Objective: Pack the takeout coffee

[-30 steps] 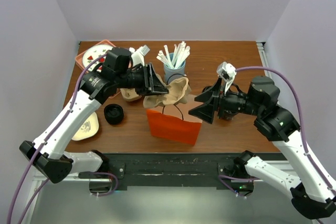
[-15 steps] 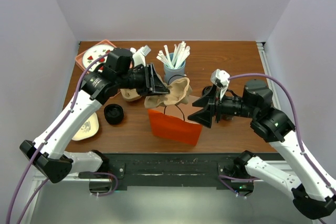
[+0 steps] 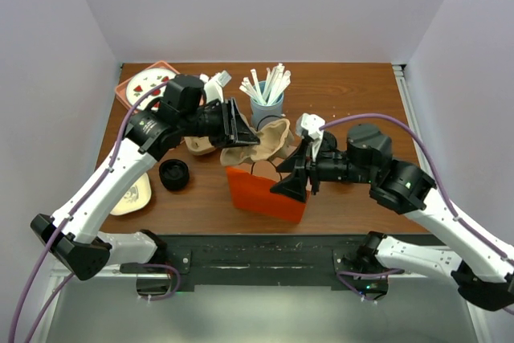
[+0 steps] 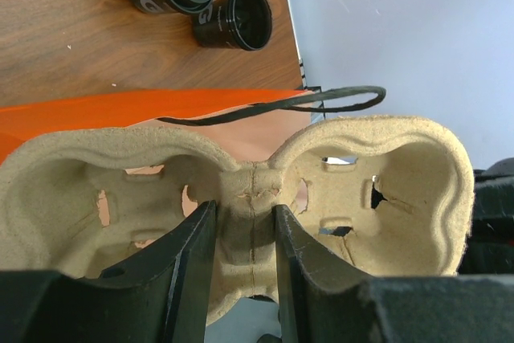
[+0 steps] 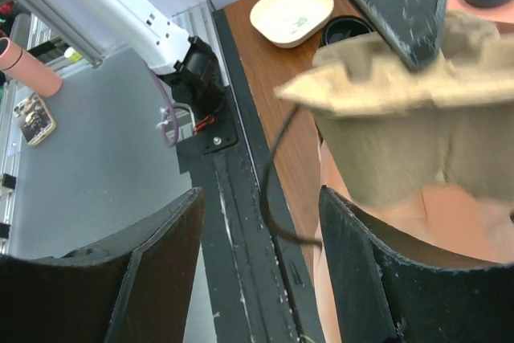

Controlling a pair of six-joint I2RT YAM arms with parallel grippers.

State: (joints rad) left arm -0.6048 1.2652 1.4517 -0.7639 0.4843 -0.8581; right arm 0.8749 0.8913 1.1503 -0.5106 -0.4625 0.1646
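Bag (image 3: 265,192) stuff first: the orange paper bag stands near the front edge of the table (image 3: 201,198), mouth up, with its black handle loop (image 4: 273,106) sticking out the top. The right end effector (image 3: 295,170) is right at the bag's right-hand edge. Its jaws are spread and there's nothing between them except air and a bit of that handle loop passing through the gap, so it isn't gripping anything.

Just behind and above the bag is the pulp cup carrier (image 4: 241,174), pinched by its centre ridge in the left end effector (image 4: 243,222). It's hanging over the bag's opening, not inside yet.

My read: this is the "get the carrier into the bag" step. The next move probably needs the right side to hold or spread the bag's mouth so the carrier can go down level without snagging the handle.

To the left of the bag is a black cup (image 3: 173,174), and further back is a blue cup of straws (image 3: 267,106).
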